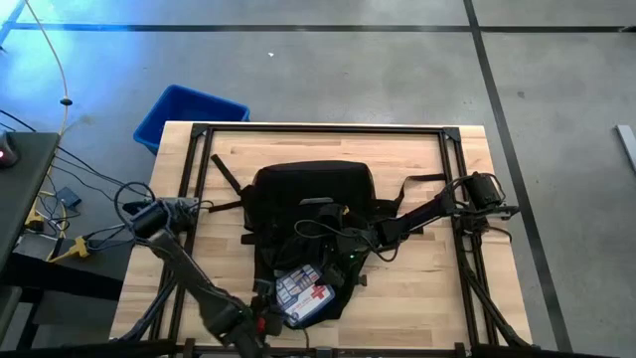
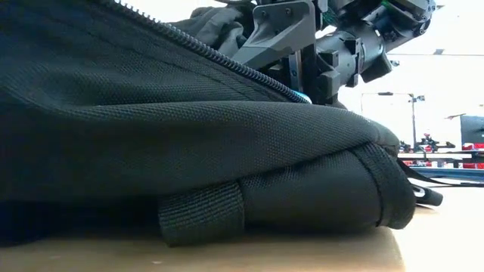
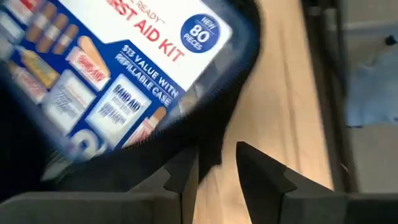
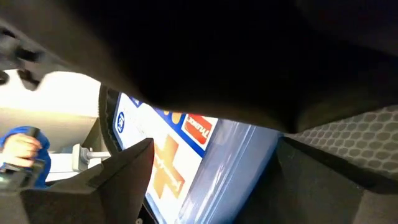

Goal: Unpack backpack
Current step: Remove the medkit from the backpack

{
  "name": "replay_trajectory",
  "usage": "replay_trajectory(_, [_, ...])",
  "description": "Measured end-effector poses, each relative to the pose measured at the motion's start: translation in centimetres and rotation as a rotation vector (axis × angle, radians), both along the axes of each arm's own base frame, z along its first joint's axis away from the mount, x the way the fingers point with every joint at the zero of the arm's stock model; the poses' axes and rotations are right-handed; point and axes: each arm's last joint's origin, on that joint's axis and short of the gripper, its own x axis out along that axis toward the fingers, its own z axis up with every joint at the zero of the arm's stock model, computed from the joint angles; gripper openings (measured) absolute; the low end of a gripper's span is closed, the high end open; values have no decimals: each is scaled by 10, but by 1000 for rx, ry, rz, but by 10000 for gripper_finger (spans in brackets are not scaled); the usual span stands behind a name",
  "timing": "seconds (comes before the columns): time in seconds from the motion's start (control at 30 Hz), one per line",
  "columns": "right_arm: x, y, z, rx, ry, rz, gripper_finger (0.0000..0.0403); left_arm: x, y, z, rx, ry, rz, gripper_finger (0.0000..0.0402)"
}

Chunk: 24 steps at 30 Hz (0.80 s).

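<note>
The blue plastic bin (image 1: 189, 114) stands on the floor off the table's far left corner, well apart from the work. The left arm reaches along the near edge of the wooden table (image 1: 437, 288). The left gripper (image 3: 217, 165) sits at the backpack's open mouth, its jaws narrow with nothing between them, just beside the first aid kit (image 1: 303, 293).

The backpack (image 1: 313, 199) lies flat at the centre of the table, mouth toward the near edge, with the kit half out of the opening.

The right arm comes in from the right side. The right gripper (image 4: 211, 162) is inside the bag, jaws wide, straddling the kit but not visibly closed on it. In the low view it reaches into the opening behind the zipper (image 2: 219, 57).

Risks from this position:

1. Fabric snag. If the left gripper catches the bag's edge and pulls, the whole bag is likely to drag toward the near edge instead of releasing the kit.
2. Slip. The kit's case looks smooth and glossy; an off-centre closure by the right gripper could squeeze it out sideways.
3. Collision. Both grippers work close together at the same opening; uncoordinated motion could bring them into contact.
4. Drop. The kit lies near the table edge and could slide off.
</note>
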Motion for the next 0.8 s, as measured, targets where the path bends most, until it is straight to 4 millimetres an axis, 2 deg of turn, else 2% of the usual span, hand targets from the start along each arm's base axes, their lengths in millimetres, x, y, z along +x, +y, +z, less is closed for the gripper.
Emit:
replay_trajectory(0.2, [0, -1, 0, 15, 16, -17, 325, 23, 16, -27, -38, 14, 30, 61])
replay_trajectory(0.4, [8, 0, 8, -12, 11, -19, 326, 39, 32, -30, -52, 37, 67, 44])
replay_trajectory(0.6, [10, 0, 15, -41, 18, 28, 326, 44, 38, -30, -65, 33, 118, 28])
replay_trajectory(0.8, [-1, -6, 39, -107, 46, 54, 326, 36, 39, -31, -44, 76, 185, 5])
